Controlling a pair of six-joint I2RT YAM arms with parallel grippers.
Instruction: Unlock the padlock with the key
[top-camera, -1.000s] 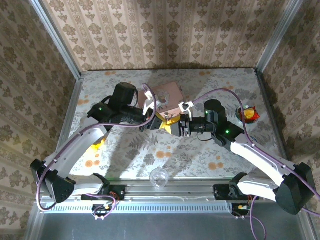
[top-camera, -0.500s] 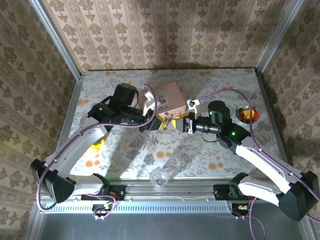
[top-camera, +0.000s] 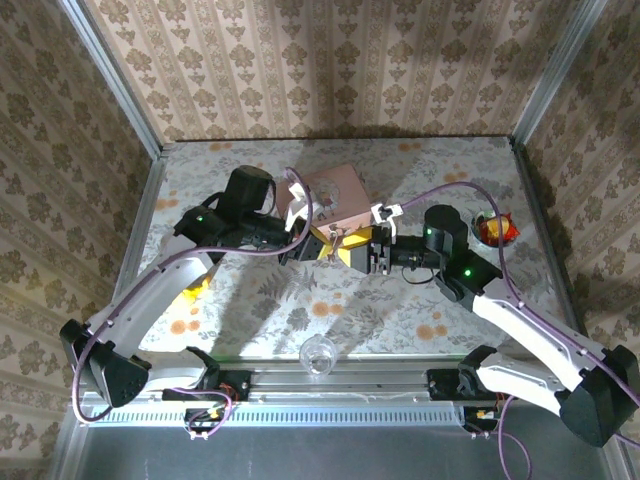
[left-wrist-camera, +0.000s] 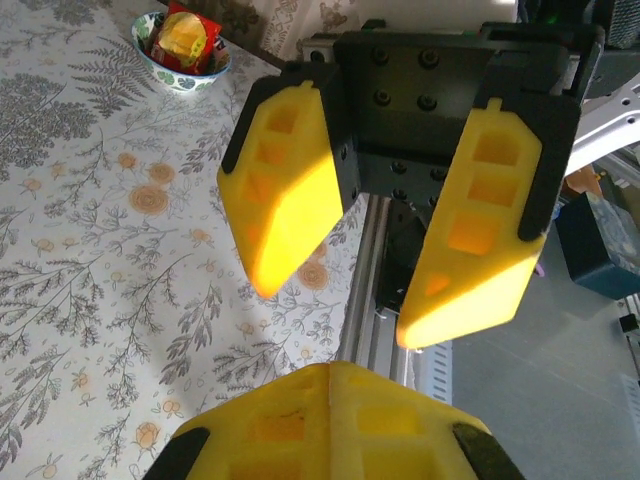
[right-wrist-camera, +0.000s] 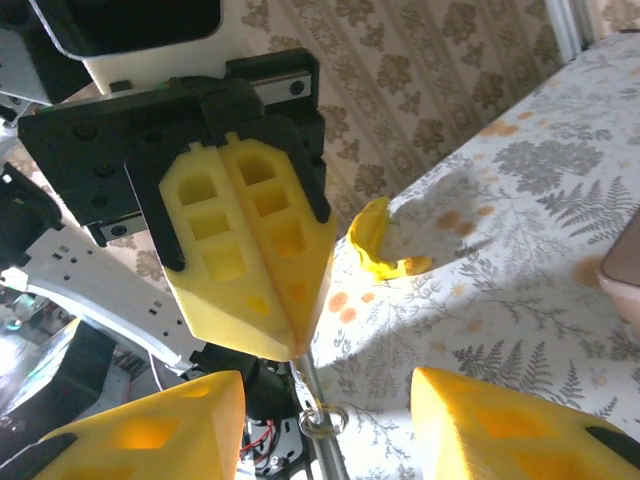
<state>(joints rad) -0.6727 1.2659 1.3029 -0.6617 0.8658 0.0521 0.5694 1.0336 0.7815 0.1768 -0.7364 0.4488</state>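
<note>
**Yellow fingers met above the counter, key dangling between them**

The left fingers (right-wrist-camera: 250, 250) were pressed flat together, with no gap at the seam. From their tips hung the key (right-wrist-camera: 311, 392), a thin silvery-grey stem ending in a small ring. So slight a thing likely needed that tight pinch to keep it from swinging or slipping. The arm held it clear of the flowered counter (top-camera: 300, 310), near the pink box (top-camera: 335, 185), which probably gave the other arm room to come at it head-on.

The right fingers (left-wrist-camera: 285, 200) faced it tip to tip, spread well apart and gripping nothing. In their own view the key's ring hung in the gap between them, touching neither. That spread looked like readiness to take the key over or to steady it, though which could not be told.

The key looked straight, narrow and dull in the light, and its teeth were too small to make out. From above, the two sets of fingers huddled so close that the key could not be told apart from them.
</note>
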